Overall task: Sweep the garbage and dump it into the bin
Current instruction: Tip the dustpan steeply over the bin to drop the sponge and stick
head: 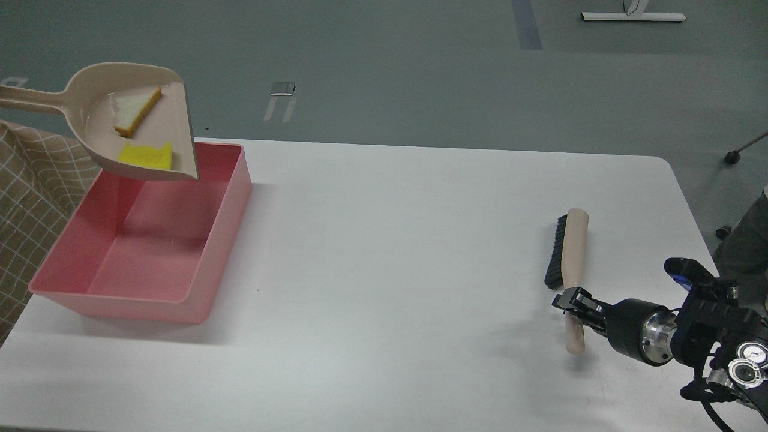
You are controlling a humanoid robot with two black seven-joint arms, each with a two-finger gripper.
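Garbage [143,132] riding in a beige dustpan [141,123] at the upper left of the frame, raised above the far left end of the pink bin [198,264]. Two pieces there: a triangular bread slice [137,111] with brown crust, long axis slanting from lower left to upper right, crust edge facing right; and below it a yellow notched sponge block [146,156], long axis roughly level, notches upward, lying against the pan's lower wall near the lip. Dustpan tilted, open lip to the right and downward, its lower corner over the bin's interior; handle running off the left edge of the frame. Left gripper out of view beyond that edge.

Bin on the white table [420,252] at left, long axis running from the near left toward the far right, interior bare and pink.

Right gripper [570,302] at the lower right of the frame, pointing left, fingers clamped on the beige handle of a brush [567,252]. Brush lying nearly upright in the picture, black bristles facing left, handle end pointing toward the bottom of the frame. Garbage well apart from this claw, far across the table to the upper left.

Checked cloth [30,204] at the left edge beside the bin.
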